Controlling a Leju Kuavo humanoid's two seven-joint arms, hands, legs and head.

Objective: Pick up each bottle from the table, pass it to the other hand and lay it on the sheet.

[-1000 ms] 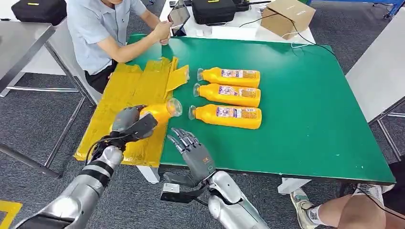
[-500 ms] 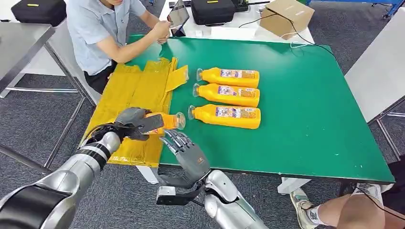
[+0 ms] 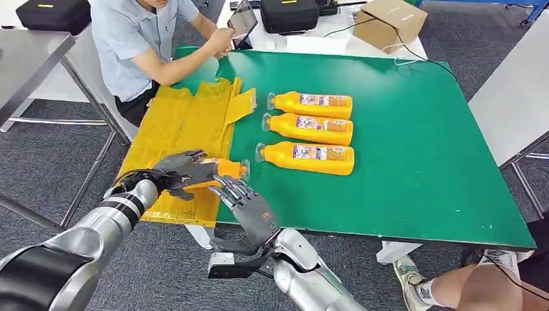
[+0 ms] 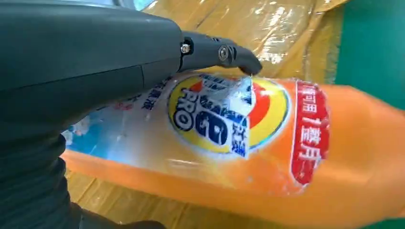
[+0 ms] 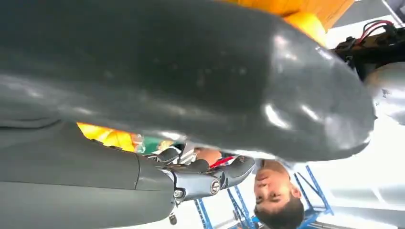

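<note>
We had laid the bottle (image 3: 223,170) on its side with our left hand (image 3: 181,170), on the near part of the yellow sheet (image 3: 175,123), and were letting it go. The left fingers (image 4: 217,52) were opening over its labelled body. Our right hand (image 3: 249,208) hovered just beside its cap, fingers spread, empty. Three bottles (image 3: 311,126) waited on the bench (image 3: 414,142).

We see the head view evenly and brightly lit from above, with soft, short shadows under the bottles on the green surface (image 3: 421,162) and a crisp picture throughout. In the left wrist view the bottle (image 4: 248,143) blurs toward its neck — glare streaks its label and the crinkled yellow sheet (image 4: 267,28). The right wrist view is soft and close, highlights shining on the dark robot hand (image 5: 191,81).
</note>
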